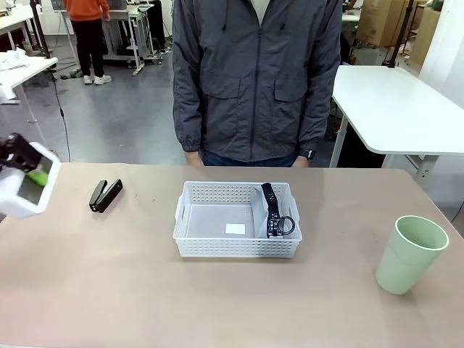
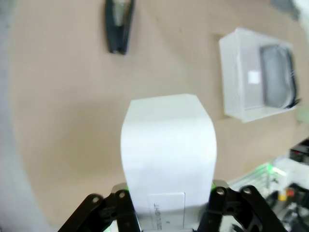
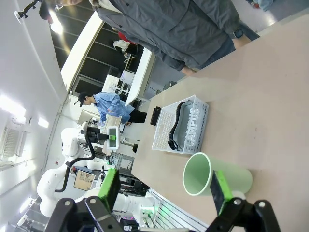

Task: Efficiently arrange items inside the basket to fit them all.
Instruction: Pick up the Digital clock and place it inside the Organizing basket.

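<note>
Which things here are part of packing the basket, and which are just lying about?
Job: basket, grey pouch, white device, stapler, green cup.
Lying about: white side table, cardboard boxes.

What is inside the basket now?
Inside the basket, the grey zip pouch stands on edge at its right end; a small white label lies on the floor. The floor under the pouch is hidden.

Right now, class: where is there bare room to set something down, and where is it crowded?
Inside the basket, the floor left of the grey pouch is bare; its right end is crowded by the pouch. On the table, it is free between stapler and basket, between basket and green cup, and along the near edge.
</note>
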Tool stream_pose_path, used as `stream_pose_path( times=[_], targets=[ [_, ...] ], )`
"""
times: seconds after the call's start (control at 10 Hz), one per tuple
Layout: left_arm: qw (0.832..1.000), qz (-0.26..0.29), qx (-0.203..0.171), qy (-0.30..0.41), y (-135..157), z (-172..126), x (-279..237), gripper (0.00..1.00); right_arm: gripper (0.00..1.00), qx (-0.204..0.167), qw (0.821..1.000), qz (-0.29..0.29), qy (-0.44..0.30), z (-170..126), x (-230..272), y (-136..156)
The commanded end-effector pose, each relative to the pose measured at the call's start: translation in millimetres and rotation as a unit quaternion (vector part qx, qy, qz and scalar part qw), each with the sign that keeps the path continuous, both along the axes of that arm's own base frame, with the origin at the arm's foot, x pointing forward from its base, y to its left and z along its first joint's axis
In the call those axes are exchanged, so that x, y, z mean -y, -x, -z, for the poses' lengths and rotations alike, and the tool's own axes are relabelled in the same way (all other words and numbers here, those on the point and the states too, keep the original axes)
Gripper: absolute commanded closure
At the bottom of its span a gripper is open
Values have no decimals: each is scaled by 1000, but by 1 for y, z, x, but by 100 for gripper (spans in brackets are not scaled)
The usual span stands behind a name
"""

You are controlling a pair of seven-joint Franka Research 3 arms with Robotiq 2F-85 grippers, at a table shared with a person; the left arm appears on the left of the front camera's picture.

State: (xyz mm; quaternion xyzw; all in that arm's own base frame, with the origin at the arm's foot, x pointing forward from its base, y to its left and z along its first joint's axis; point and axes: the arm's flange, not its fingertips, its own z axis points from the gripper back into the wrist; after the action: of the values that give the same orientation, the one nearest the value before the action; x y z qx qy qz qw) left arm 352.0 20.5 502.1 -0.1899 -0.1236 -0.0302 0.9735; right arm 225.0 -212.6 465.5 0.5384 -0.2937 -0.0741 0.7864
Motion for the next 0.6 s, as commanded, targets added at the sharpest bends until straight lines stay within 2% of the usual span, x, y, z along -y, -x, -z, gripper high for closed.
stream_pose_path(
  times=[0.0, 0.3, 0.5],
  targets=[
    [994, 92, 9, -65, -56, -14, 64, 49, 0, 17, 1000, 0, 0, -1, 1, -2],
    [969, 210, 0, -129, -123, -2, 170, 49, 0, 17, 1000, 0, 0, -1, 1, -2],
    [946, 284, -2, -156, -149, 22, 228, 49, 0, 17, 1000, 0, 0, -1, 1, -2]
  ],
)
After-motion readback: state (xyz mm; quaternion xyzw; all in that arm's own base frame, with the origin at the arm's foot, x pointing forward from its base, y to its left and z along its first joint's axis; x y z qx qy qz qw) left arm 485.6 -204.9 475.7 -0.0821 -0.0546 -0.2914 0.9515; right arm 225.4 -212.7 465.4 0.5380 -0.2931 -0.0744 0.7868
